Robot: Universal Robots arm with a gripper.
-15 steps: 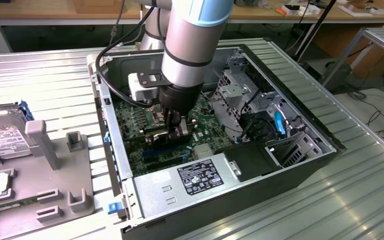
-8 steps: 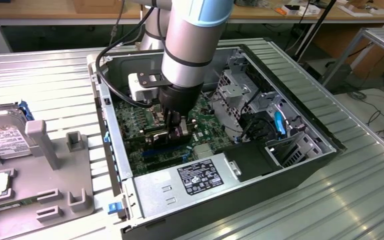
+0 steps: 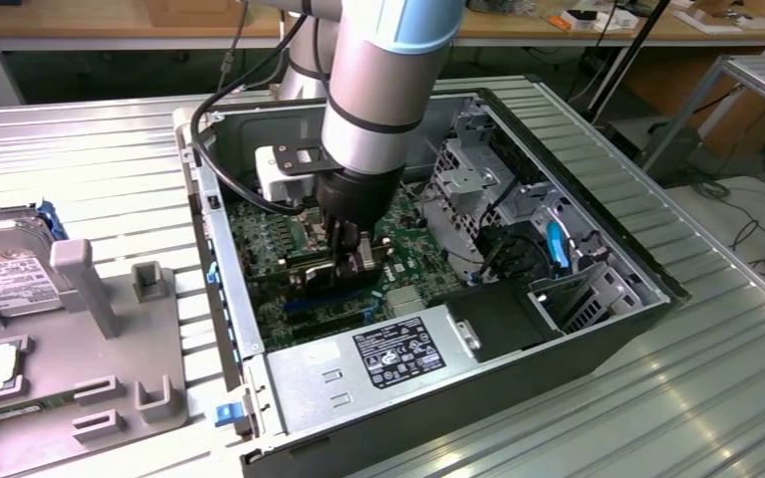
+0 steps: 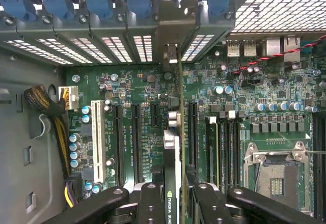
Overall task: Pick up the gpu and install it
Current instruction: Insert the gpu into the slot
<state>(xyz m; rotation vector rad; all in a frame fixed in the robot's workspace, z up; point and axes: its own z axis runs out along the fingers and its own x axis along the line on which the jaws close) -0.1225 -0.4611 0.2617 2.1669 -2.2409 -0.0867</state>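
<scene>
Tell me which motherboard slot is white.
The long slot nearest the yellow-and-black cable bundle; the other slots are black.

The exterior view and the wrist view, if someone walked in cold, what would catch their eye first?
First, the robot arm plunging into the open computer case at the middle of the exterior view. In the wrist view its gripper is clamped on the gpu, held edge-on above the green motherboard among the expansion slots. On the exterior view's left, a hard drive stands in a grey parts holder.
</scene>
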